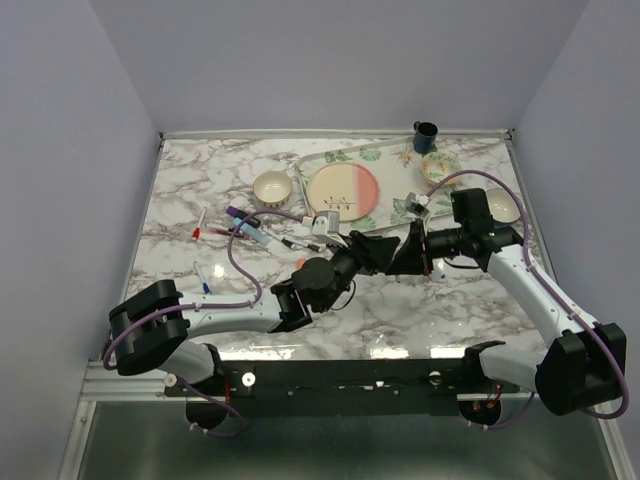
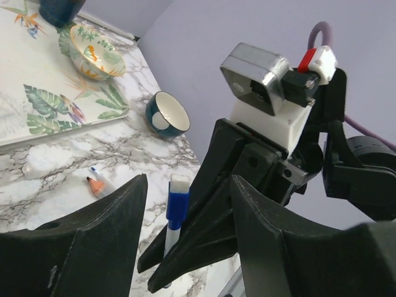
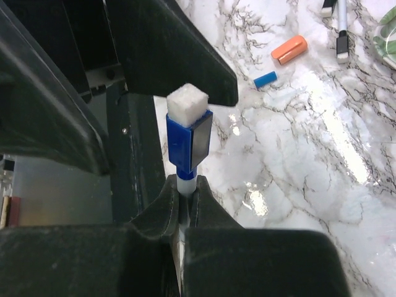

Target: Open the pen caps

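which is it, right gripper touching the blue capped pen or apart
Touching: right wrist view shows the right gripper shut on the pen just below its cap.

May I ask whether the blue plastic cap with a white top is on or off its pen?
On: the blue cap sits on the white barrel pinched by the right gripper.

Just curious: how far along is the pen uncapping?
Under way: an orange cap and a small blue cap lie loose on the marble table. In hand: the right gripper clamps a pen, its eraser-topped cap on, the left gripper open around it. Left: other pens.
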Robot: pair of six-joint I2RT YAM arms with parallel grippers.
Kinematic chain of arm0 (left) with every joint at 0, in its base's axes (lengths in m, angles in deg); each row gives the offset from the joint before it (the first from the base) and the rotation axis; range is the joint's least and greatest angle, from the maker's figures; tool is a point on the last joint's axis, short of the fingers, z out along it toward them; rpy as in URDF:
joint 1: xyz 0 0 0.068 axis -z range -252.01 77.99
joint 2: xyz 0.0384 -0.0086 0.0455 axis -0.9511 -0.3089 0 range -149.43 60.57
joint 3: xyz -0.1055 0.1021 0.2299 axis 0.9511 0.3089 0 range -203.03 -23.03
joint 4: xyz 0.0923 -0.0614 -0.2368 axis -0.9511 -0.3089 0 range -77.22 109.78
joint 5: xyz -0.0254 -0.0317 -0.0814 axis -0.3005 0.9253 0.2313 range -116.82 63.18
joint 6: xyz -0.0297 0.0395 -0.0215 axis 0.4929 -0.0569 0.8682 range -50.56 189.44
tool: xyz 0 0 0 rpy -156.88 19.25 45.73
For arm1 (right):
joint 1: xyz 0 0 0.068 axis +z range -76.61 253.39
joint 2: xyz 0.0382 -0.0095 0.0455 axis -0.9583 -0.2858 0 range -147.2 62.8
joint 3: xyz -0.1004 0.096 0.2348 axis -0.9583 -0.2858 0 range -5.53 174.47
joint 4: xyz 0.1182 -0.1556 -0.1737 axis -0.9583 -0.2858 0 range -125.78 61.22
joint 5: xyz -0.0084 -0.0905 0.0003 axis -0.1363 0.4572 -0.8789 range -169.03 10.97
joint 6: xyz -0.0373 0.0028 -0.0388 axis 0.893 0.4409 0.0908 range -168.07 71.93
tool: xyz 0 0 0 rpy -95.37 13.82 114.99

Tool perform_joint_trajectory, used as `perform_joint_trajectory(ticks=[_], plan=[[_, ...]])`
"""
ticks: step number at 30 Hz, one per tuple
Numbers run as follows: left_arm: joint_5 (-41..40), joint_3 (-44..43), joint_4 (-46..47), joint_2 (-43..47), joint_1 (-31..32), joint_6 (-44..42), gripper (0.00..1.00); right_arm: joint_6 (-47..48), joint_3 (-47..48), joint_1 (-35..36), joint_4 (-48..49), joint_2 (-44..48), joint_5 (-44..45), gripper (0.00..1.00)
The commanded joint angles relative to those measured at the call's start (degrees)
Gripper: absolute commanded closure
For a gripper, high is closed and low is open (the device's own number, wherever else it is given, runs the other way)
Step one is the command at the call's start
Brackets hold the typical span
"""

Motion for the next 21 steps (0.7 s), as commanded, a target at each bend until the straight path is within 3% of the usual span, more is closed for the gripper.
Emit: perform_joint_trajectory(ticks=[1,7,16,21], plan=[[3.16,0.43,-1.71,2.46,-1.03,-2.61,0.35,6.54,2.12,0.26,-5.63,-0.83,-2.01,1.00],[8.17,-0.45,-3.55,2.02,-1.82,-3.23,0.42,7.42,2.29,0.26,-6.33,-0.92,-1.92,0.99],[9.15,-5.28,-11.30,-0.27,-1.91,-2.62,0.49,7.77,2.21,0.26,-6.42,-0.66,-1.66,0.99],[9.49,-7.04,-13.49,-0.45,-2.09,-3.66,0.60,7.86,2.38,0.26,-6.60,-0.57,-1.48,0.99]])
